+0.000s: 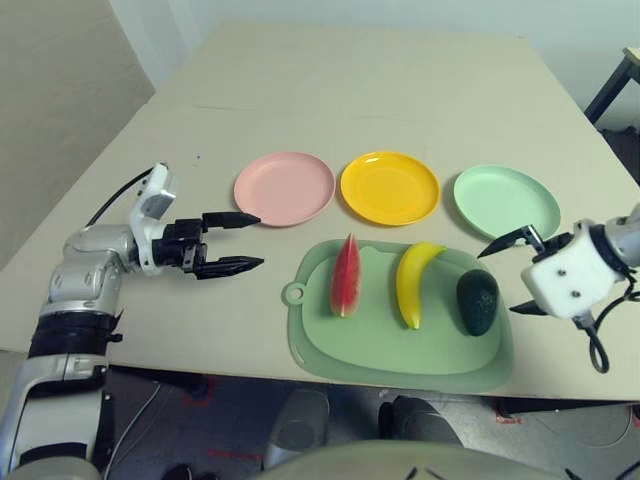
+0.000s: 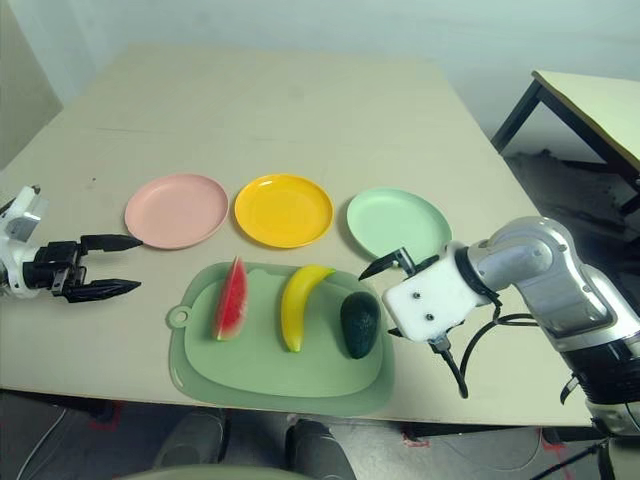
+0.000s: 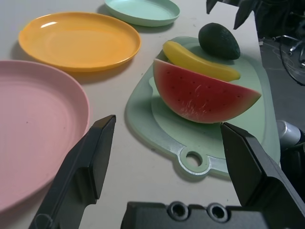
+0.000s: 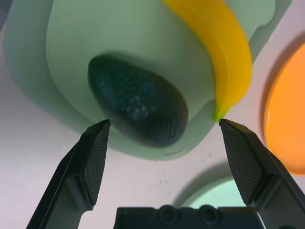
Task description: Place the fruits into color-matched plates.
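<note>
The three fruits lie on the green mat; the watermelon wedge (image 1: pixel 346 280) is nearest the robot's left arm, the banana (image 1: pixel 413 283) is in the middle, and the avocado (image 1: pixel 478 302) is toward the right arm; beyond the mat stand the pink plate (image 1: pixel 286 189), the yellow plate (image 1: pixel 390 188) and the mint plate (image 1: pixel 507 201), all three bare. The left gripper (image 1: pixel 262 242) has its fingers spread wide with nothing between them, beside the mat and near the pink plate; the right gripper (image 4: pixel 165 125) has its fingers wide apart too, close to the avocado but not clamped on it.

All three fruits look like light, hollow or foam toys, so a modest squeeze should do; the avocado seems firm and smooth, and its rounded sides could slip out if pinched near a tapering end, so the fingers are best set across its narrow width at the thickest part; the banana looks fairly stiff and wants a grip across the middle of its curve, where it should balance; the wedge is probably the most awkward, since its faces slope up to a thin edge, and a hold low on the two flat red faces, near mid-length, seems safer than one on the rind tips.
</note>
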Robot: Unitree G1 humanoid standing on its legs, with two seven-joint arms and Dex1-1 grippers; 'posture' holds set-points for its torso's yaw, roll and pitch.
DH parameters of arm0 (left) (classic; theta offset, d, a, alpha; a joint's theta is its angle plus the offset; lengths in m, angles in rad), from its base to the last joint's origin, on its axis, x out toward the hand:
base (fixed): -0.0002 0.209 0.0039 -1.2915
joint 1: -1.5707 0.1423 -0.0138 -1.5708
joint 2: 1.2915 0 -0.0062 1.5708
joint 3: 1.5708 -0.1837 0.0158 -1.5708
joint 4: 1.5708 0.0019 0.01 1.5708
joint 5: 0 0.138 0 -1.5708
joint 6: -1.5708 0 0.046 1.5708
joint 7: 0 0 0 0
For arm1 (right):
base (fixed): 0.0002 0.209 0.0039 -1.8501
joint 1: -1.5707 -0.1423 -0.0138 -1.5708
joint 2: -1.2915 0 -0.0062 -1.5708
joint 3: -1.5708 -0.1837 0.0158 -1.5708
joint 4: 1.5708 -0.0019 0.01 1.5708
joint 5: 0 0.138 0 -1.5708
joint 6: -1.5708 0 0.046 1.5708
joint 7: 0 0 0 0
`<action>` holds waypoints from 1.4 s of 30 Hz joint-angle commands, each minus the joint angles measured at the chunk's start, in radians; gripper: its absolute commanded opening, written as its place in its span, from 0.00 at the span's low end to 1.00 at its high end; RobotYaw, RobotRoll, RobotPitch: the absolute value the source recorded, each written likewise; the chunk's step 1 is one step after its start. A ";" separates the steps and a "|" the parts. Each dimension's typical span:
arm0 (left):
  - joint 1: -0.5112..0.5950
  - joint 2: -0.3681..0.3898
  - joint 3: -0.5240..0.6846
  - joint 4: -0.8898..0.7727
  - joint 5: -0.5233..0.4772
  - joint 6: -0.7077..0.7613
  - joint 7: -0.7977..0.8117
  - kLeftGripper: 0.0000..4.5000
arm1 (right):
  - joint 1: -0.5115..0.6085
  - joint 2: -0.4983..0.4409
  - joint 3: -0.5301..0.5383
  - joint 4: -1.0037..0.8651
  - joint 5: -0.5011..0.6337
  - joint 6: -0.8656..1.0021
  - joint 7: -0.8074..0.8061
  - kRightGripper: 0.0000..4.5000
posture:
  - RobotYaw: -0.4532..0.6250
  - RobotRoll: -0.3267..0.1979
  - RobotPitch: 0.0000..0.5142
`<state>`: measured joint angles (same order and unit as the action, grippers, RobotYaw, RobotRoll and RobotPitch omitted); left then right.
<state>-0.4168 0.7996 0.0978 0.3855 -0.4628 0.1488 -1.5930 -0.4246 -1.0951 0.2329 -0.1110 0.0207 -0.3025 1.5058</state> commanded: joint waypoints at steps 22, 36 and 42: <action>0.007 0.002 -0.013 -0.022 0.026 -0.019 -0.001 0.99 | -0.016 0.078 0.120 0.037 -0.077 0.027 0.018 1.00 | 0.63 0.62 0.21; 0.000 0.091 -0.174 -0.082 -0.104 -0.164 -0.021 0.99 | 0.030 0.065 0.116 -0.049 -0.076 0.131 0.015 1.00 | 0.63 0.62 0.21; -0.072 0.119 -0.262 -0.036 -0.127 -0.233 -0.021 0.99 | 0.028 0.060 0.114 -0.060 -0.081 0.147 0.014 1.00 | 0.62 0.62 0.22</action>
<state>-0.4822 0.9102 -0.1373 0.3373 -0.5820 -0.0692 -1.6101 -0.4025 -1.0252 0.3442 -0.1523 -0.0544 -0.1617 1.5148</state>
